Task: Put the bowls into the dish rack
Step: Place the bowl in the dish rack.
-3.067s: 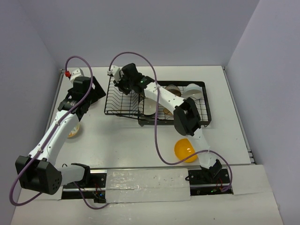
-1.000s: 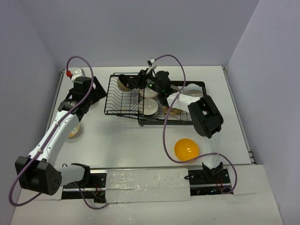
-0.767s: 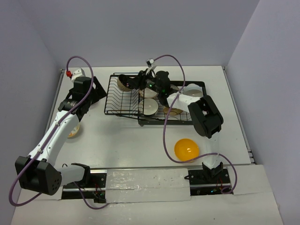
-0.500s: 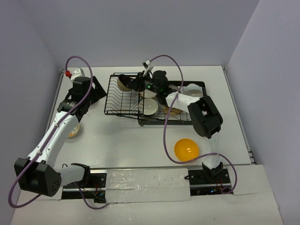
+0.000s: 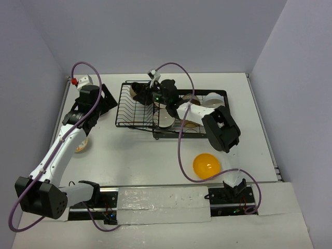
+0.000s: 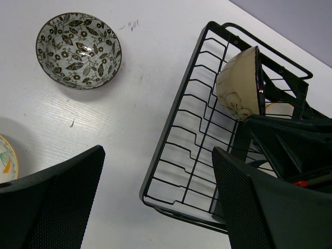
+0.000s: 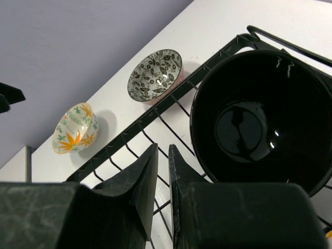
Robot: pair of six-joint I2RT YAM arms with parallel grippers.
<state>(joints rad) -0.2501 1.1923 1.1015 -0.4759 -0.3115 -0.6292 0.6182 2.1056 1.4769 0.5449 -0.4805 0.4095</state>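
My right gripper [image 7: 163,150] hangs over the flat slotted end of the dish rack [image 5: 136,111]. Its fingers [image 7: 140,181] are drawn almost together, with only a sliver between them and nothing pinched. Just past the tips, toward 2 o'clock in the right wrist view, the black-glazed bowl [image 7: 259,119] stands on edge among the wires with its shiny inside facing me. From above, it sits in the rack's 11 o'clock corner, and my right arm lies across the basket section to reach it.

My left gripper [image 6: 158,153] is spread wide and empty, hovering over the table [image 6: 129,129] just off the rack's 9 o'clock side. In the left wrist view the same bowl shows its cream, patterned outside at 1 o'clock.

Three bowls sit on the table. A grey leaf-patterned bowl [image 6: 79,50] stands upright at 11 o'clock in the left wrist view, apart from the rack. A cream bowl with orange flowers [image 7: 75,128] lies farther out — only its rim shows at 9 o'clock there. The orange-yellow bowl [image 5: 206,165] rests at 5 o'clock from the rack in the overhead view.

In the basket section, a white bowl [image 5: 212,99] sits toward 2 o'clock and a cream bowl [image 5: 166,120] sits by the join with the tray. More tan or brown bowls seem to lie under my right forearm, but it covers too much to count them.
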